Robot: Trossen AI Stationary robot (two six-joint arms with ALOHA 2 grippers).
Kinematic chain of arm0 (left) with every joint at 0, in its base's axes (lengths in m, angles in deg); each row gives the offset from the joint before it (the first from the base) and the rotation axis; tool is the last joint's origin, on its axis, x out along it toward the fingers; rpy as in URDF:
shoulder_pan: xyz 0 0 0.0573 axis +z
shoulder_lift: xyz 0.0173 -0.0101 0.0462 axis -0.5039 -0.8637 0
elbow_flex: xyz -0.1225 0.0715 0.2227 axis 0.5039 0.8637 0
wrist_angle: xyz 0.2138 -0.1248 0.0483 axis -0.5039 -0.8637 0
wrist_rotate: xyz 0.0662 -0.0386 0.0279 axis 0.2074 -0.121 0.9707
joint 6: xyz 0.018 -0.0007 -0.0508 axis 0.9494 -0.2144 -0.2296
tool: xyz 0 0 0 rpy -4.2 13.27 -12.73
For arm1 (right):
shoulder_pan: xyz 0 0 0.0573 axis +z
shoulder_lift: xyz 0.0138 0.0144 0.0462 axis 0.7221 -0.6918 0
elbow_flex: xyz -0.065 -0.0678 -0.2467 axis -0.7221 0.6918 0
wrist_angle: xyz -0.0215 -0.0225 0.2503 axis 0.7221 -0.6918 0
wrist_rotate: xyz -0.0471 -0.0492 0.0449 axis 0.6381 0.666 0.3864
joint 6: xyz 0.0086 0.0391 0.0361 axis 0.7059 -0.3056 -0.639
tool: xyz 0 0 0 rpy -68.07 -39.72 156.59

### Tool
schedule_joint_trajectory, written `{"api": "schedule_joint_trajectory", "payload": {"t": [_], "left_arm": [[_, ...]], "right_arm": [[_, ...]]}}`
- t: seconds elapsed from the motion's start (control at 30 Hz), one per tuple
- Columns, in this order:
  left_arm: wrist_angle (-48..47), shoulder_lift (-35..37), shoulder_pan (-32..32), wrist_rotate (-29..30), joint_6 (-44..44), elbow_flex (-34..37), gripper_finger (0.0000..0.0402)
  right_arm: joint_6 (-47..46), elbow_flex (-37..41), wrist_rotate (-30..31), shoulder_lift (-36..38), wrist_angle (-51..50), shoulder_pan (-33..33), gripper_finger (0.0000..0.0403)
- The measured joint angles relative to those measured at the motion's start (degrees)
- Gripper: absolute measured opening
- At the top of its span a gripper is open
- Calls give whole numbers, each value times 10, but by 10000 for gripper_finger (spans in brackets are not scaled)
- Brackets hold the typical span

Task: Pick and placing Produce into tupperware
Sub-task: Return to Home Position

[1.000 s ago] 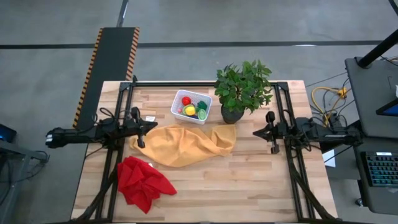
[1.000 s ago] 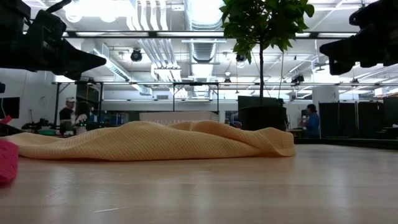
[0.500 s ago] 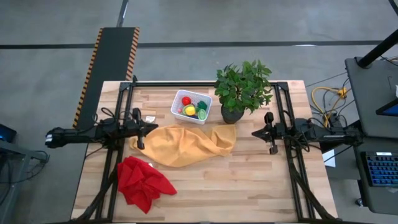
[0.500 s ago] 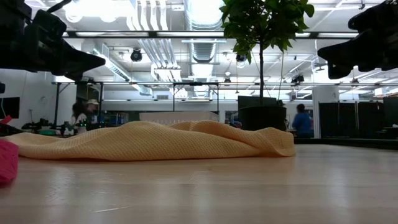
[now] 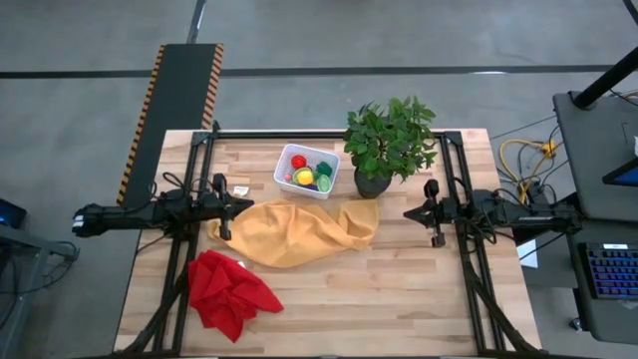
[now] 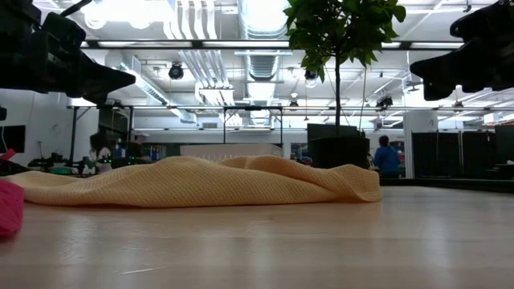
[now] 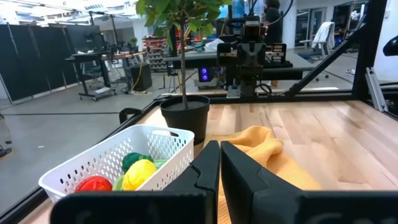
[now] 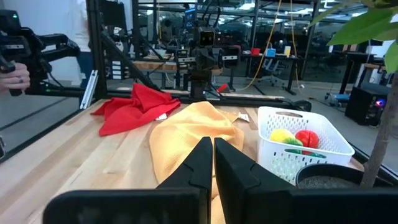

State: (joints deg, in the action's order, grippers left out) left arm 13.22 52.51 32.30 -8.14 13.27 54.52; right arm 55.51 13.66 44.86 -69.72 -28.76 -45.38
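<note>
The white dotted bin (image 5: 307, 171) stands on the table's far middle, holding red, yellow and green toy produce (image 5: 305, 176). The left wrist view shows the bin's wall (image 7: 166, 148) with the produce (image 7: 140, 173) inside, and so does the right wrist view (image 8: 292, 160), (image 8: 283, 135). My left gripper (image 5: 247, 202) hovers shut above the yellow cloth's left end, left of and nearer than the bin; its fingers (image 7: 219, 158) lie together. My right gripper (image 5: 407, 212) hovers shut right of the cloth, near the plant pot; it shows also in its wrist view (image 8: 212, 152). Neither touches anything.
A crumpled yellow cloth (image 5: 299, 231) lies at the table's middle, just nearer than the bin. A red cloth (image 5: 231, 291) lies at the near left. A leafy potted plant (image 5: 389, 142) stands right of the bin. Bare wood shows at the near right (image 5: 419, 299). People move in the room behind.
</note>
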Motion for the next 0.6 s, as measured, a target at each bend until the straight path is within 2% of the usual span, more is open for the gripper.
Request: {"api": "schedule_joint_trajectory", "payload": {"t": [0.17,0.6], "left_arm": [[0,-3,0,0,0,0,0],[10,-6,0,1,0,0,0]], "right_arm": [[0,0,30,0,0,0,8],[-66,0,29,0,0,0,8]]}}
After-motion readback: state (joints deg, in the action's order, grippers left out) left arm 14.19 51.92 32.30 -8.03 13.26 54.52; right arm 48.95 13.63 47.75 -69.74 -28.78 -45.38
